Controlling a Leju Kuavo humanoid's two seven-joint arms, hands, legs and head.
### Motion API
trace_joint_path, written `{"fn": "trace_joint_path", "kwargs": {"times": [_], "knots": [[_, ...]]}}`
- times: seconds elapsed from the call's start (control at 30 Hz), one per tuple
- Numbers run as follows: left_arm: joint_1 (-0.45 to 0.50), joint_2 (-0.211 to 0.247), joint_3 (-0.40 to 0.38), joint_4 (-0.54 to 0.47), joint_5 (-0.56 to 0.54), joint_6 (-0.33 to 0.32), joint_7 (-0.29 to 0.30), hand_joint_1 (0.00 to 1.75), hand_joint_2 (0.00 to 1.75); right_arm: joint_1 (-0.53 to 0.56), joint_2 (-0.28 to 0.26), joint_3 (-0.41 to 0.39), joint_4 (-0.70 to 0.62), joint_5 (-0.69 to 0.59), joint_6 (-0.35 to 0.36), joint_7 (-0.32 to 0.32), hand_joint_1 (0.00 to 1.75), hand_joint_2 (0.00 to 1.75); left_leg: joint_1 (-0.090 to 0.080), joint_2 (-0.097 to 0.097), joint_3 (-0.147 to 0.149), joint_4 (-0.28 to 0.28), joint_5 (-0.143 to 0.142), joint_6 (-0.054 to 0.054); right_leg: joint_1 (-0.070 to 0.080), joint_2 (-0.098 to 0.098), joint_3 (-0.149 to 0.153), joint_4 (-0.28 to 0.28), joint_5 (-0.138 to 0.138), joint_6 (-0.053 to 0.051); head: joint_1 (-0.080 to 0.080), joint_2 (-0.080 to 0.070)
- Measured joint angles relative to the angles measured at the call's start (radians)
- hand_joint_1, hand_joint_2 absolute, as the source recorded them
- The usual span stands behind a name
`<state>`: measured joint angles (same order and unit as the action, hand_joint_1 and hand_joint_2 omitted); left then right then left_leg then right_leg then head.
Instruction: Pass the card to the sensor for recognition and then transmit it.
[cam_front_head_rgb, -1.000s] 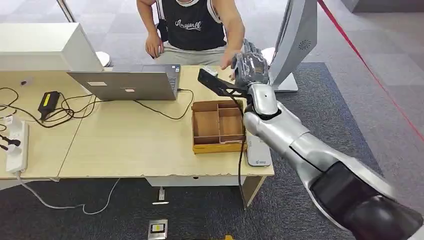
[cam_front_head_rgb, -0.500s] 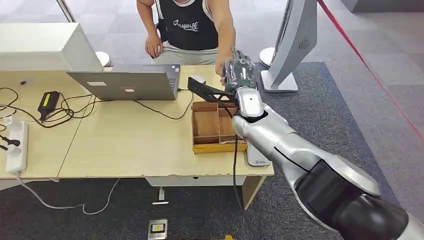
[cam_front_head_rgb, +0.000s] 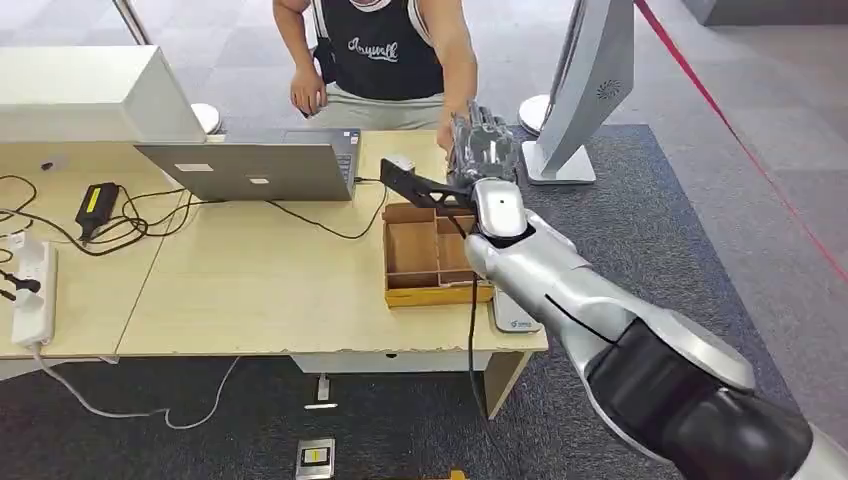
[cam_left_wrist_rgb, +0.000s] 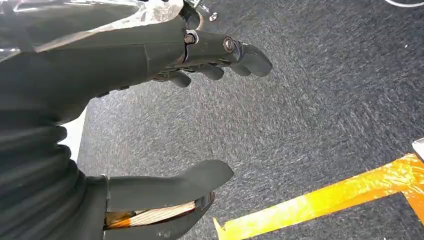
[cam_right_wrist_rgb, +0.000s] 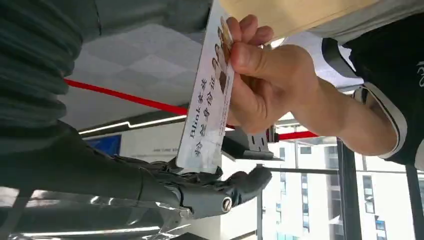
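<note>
In the right wrist view a white card (cam_right_wrist_rgb: 207, 95) with printed text and a photo stands between the thumb and the dark fingers (cam_right_wrist_rgb: 200, 187) of my right hand. A person's hand (cam_right_wrist_rgb: 260, 80) pinches the card's far end at the same time. From the head view my right hand (cam_front_head_rgb: 483, 145) is raised over the far right corner of the table, right by the person's hand (cam_front_head_rgb: 447, 130). A flat white sensor pad (cam_front_head_rgb: 516, 310) lies at the table's near right edge. My left hand (cam_left_wrist_rgb: 125, 55) hangs over grey carpet, fingers apart and holding nothing.
A wooden compartment tray (cam_front_head_rgb: 400, 290) sits under my right forearm. A laptop (cam_front_head_rgb: 255, 170) with trailing cables stands mid-table, a power strip (cam_front_head_rgb: 30, 295) at the left. A white stand (cam_front_head_rgb: 585, 80) rises past the table's right corner. The person sits across the table.
My right hand has stayed nearly in place with the card. The person's hand has come up against it and taken hold of the card's far end.
</note>
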<state>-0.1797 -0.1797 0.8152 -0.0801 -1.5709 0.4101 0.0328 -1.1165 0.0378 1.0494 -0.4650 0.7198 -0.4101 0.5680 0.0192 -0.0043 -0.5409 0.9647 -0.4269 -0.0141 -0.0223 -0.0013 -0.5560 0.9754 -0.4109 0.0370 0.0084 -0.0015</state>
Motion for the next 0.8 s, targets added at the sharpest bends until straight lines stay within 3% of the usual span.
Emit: {"fn": "trace_joint_path", "kwargs": {"times": [0.27, 0.3, 0.8], "knots": [[0.0, -0.001, -0.003, 0.0, 0.0, 0.0, 0.001, 0.0, 1.75, 0.0, 0.002, 0.004, 0.016, 0.0, -0.001, 0.0, 0.0, 1.75, 0.0, 0.0, 0.0, 0.0, 0.0, 0.0, 0.0, 0.0, 0.0, 0.0, 0.0, 0.0, 0.0, 0.0], [0.0, -0.001, -0.003, 0.0, 0.0, 0.0, 0.001, 0.0, 1.75, 0.0, 0.002, 0.004, 0.018, 0.0, -0.001, 0.0, 0.0, 0.0, 0.0, 0.0, 0.0, 0.0, 0.0, 0.0, 0.0, 0.0, 0.0, 0.0, 0.0, 0.0, 0.0, 0.0], [0.0, -0.001, -0.005, 0.0, 0.0, -0.001, 0.001, 0.0, 1.75, -0.002, 0.006, 0.01, 0.032, 0.0, -0.001, 0.005, 0.0, 0.0, 0.0, 0.0, 0.0, 0.0, 0.0, 0.0, 0.0, 0.0, 0.0, 0.0, 0.0, 0.0, 0.0, 0.0]]}}
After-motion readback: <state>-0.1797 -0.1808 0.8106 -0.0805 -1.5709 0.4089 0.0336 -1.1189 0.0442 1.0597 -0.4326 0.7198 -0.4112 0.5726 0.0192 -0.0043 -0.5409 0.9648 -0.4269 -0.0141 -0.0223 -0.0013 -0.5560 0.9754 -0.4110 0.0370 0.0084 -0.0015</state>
